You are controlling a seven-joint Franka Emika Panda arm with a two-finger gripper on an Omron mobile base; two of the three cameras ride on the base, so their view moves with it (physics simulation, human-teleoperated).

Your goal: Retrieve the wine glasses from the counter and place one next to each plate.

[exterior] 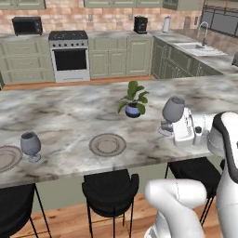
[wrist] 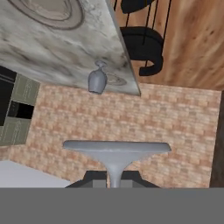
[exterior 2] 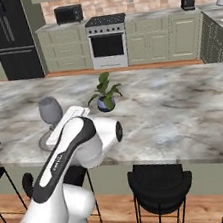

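From the left of the left base view: a plate (exterior: 6, 158) at the counter's (exterior: 60, 114) near edge, and the smaller wine glass (exterior: 30, 145) standing just beside it at its three o'clock. That place looks done. Moving right, the second plate (exterior: 107, 144) sits bare, no glass beside it. Further right, past the potted plant (exterior: 133, 102), here's the action: the larger wine glass (exterior: 173, 110) is upright, with the gripper (exterior: 168, 128) pinched tight on its stem just above the foot. In the hand view that foot (wrist: 116, 147) spreads right over the fingertips (wrist: 93, 176), stem between them.

From the right base view the held glass sits at about eleven o'clock of the arm's elbow (exterior 2: 77, 139). I can't tell whether the foot has cleared the marble.

The risk, as I judge it: a thin stem in a narrow pinch, heavy bowl on top. A quick swing toward the bare plate could let it pivot or slip, and carrying low could clip the plate's rim.
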